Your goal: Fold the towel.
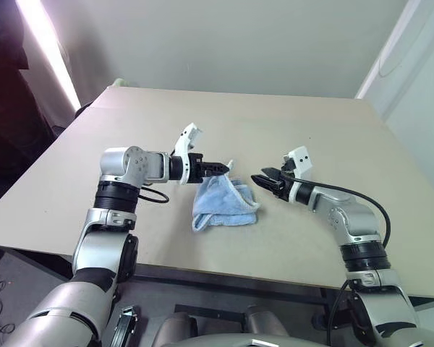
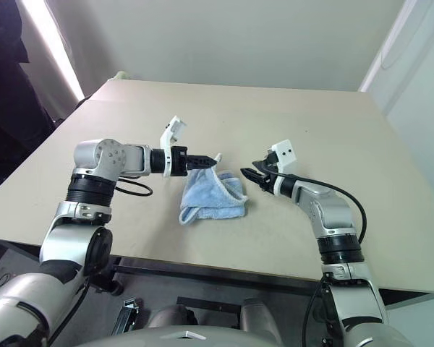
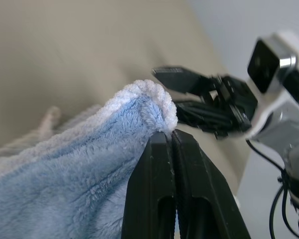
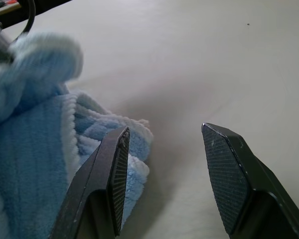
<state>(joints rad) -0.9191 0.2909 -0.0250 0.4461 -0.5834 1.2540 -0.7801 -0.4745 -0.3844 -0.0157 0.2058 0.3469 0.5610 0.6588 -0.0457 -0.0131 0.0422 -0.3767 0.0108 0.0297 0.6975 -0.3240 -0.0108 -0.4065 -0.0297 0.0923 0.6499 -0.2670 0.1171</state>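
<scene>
The towel (image 1: 224, 202) lies bunched near the front middle of the tan table (image 1: 289, 123), between the two arms, with one corner lifted clear of the surface. The left gripper (image 1: 221, 168) is closed tight on that raised corner; in the left wrist view its two black fingers (image 3: 162, 189) meet flat with the whitish hem pinched between them. The right gripper (image 1: 262, 181) hangs just beside the towel's right edge, jaws standing partly apart and holding nothing, tips aimed across toward the left gripper. So the cloth lies to the left of the right jaws and hangs below the left ones. The heap's long axis runs roughly from the held corner down toward the table's front edge, though the crumpling makes this uncertain. The fabric is light-blue terry: thick pile, soft, floppy, draping in rounded folds. A second corner for the right gripper likely sits in the near folds (image 4: 134, 127).
</scene>
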